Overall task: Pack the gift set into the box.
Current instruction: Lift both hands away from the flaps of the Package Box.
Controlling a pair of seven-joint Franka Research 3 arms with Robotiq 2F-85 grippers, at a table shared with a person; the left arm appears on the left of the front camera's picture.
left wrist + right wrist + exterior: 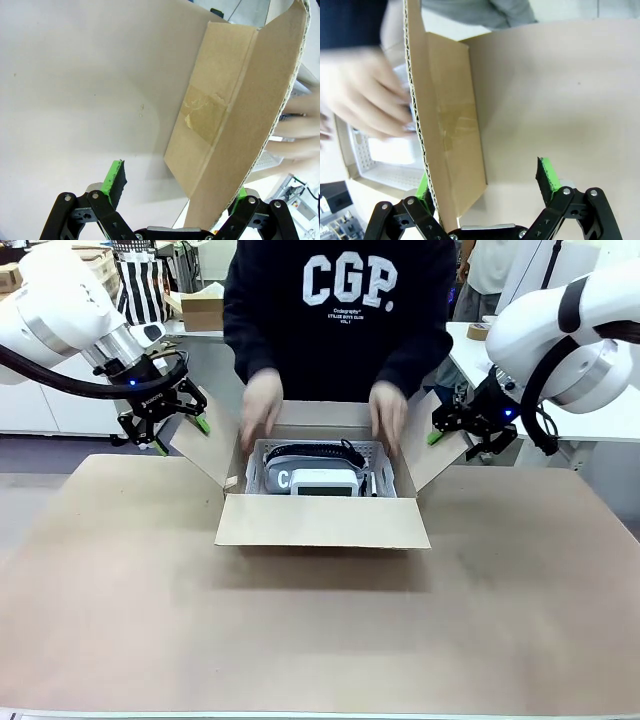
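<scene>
Gift set (318,480) lies inside the open box (320,525), person's hands (262,408) at its far side (both blurred), left gripper (182,436) with jaws wide apart straddling the left flap (203,455), right gripper (452,440) likewise spread astride the right flap (425,455).

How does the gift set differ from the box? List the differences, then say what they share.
The box is plain brown cardboard; the gift set is pale grey-white with black. The box is much larger, and the gift set lies inside it. Both are rectangular.
</scene>
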